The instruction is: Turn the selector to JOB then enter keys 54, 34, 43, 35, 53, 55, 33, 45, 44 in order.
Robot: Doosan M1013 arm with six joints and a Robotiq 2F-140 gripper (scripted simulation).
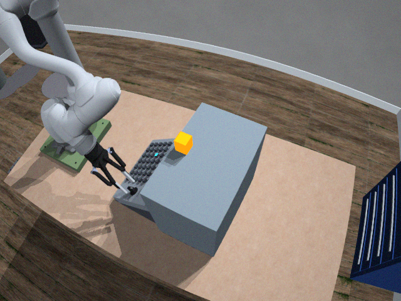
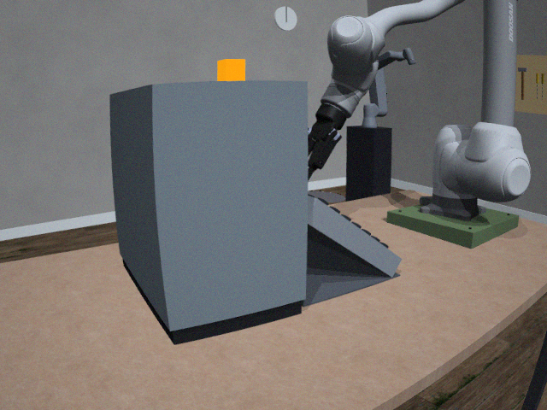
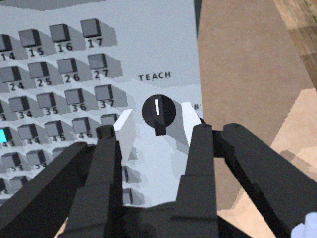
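From the top view, the grey machine (image 1: 207, 175) stands in the middle of the tan bench (image 1: 291, 207), with an orange cube (image 1: 183, 142) near the edge of its top, above the sloped keypad (image 1: 149, 163). One key (image 1: 156, 154) glows cyan among the dark ones. The black selector (image 1: 132, 190) sits at the keypad panel's near end, just past the last rows of keys. The gripper (image 1: 122, 180) reaches in from the arm's side with its two light fingertips parted; one tip lies just beside the selector, the other next to the outermost keys. The arm's green base plate (image 1: 103, 124) lies well apart from the machine. A blue cabinet (image 1: 378, 223) stands off the bench at the far edge of the view.

From the exterior view, the machine's body (image 2: 212, 198) hides the keypad face and the selector; only the panel's sloping side (image 2: 353, 240) shows. The gripper's black body (image 2: 322, 145) descends behind the machine's upper corner, its fingertips hidden. A dark pedestal (image 2: 368, 163) stands behind it, and a round wall clock (image 2: 285, 18) hangs above.

From the wrist view, the selector knob (image 3: 158, 111) sits between the two white fingertips, which flank it without visibly touching. The gripper is partly open and holds nothing. The knob's white mark points up toward the word TEACH (image 3: 155, 76). The right fingertip covers most of the other label. The lit key (image 3: 4, 135) shows at the left edge.
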